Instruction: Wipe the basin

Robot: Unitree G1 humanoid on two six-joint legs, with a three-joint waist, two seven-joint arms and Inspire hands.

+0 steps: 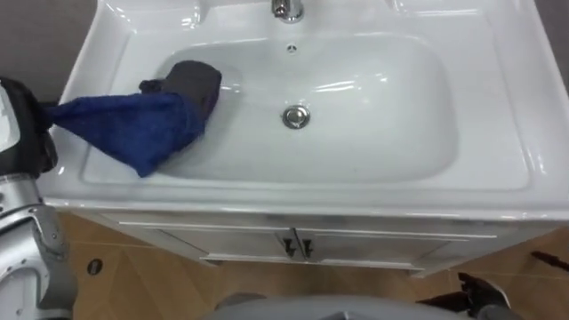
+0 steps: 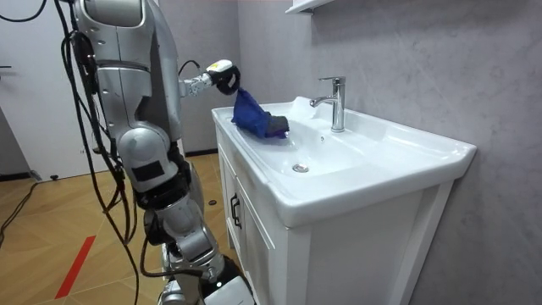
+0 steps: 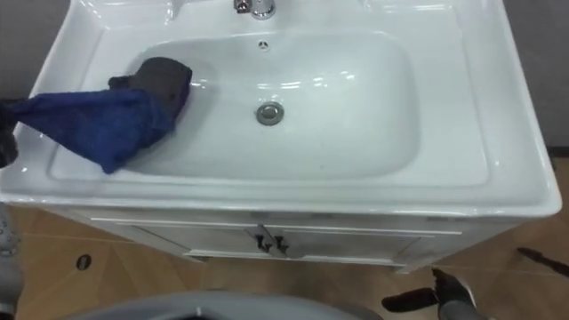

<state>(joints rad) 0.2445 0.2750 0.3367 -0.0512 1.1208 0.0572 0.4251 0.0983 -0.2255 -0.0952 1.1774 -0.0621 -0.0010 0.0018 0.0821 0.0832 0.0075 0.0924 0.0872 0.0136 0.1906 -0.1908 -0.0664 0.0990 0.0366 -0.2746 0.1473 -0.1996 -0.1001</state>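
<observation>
Robot: stands facing the cabinet [image 1: 356, 244] that carries the basin [image 1: 511, 107], close against its front
Left hand [image 2: 223, 77]: raised just outside the basin's left rim, closed round one end of the cloth [image 1: 133, 129]
Cloth: blue with a dark grey part at its far end; stretched from the hand over the left rim and down into the bowl, its bulk lying on the bowl's left slope
Drain [image 1: 296, 116]: in the middle of the bowl, well apart from the cloth
Tap [image 2: 336, 102]: at the back rim, upright, spout over the bowl
Right hand [image 3: 449, 293]: low, below the basin's front edge; it is open
</observation>
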